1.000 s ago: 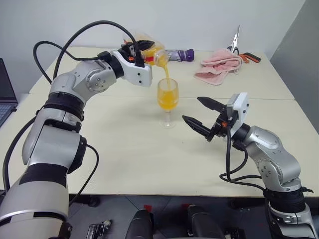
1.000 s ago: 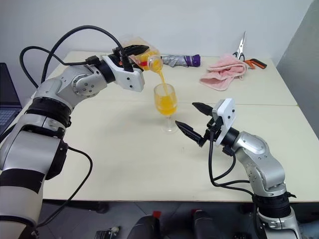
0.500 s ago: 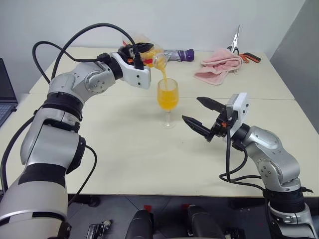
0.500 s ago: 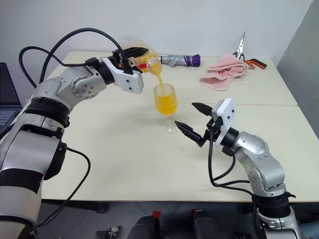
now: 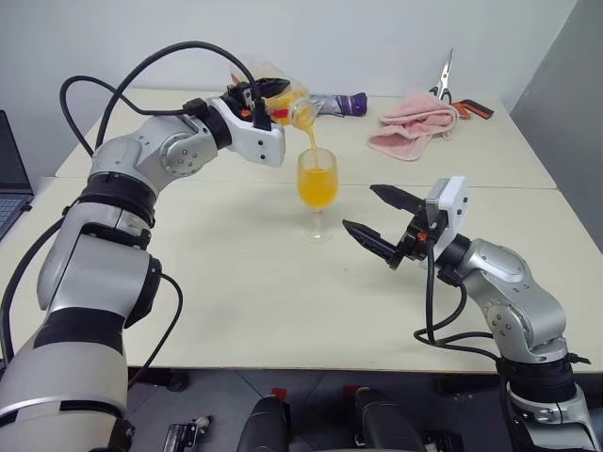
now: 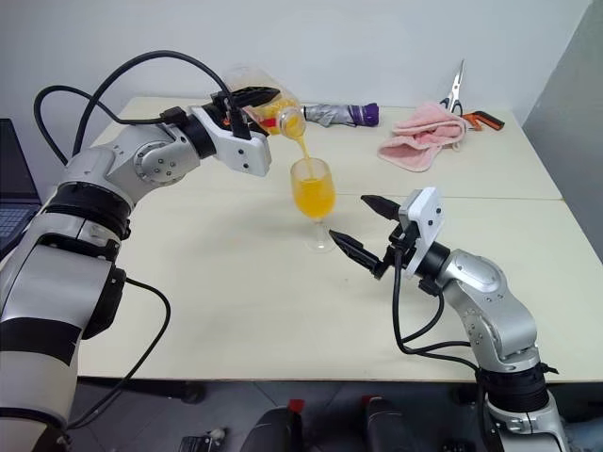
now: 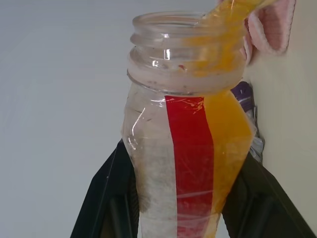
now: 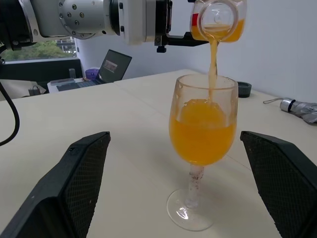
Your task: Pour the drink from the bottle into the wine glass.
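My left gripper point(image 5: 270, 97) is shut on the bottle point(image 5: 288, 102), a clear one with a red stripe, held tipped over with its open mouth above the wine glass point(image 5: 317, 185). A thin stream of orange drink point(image 5: 311, 141) falls from the mouth into the bowl, which is more than half full. In the left wrist view the bottle point(image 7: 188, 139) sits between the black fingers point(image 7: 106, 198), with some drink left inside. My right gripper point(image 5: 361, 208) stands open just right of the glass, level with its stem and apart from it. The glass point(image 8: 203, 129) stands upright on the table.
At the back of the cream table point(image 5: 236, 282) lie a folded umbrella point(image 5: 341, 103), a pink towel point(image 5: 413, 124) and scissors point(image 5: 443, 79). A laptop point(image 5: 9, 179) sits at the far left edge. A seam between two tabletops runs behind the glass.
The drink has kept flowing and its level in the glass has risen a little. Both arms have stayed where they were.
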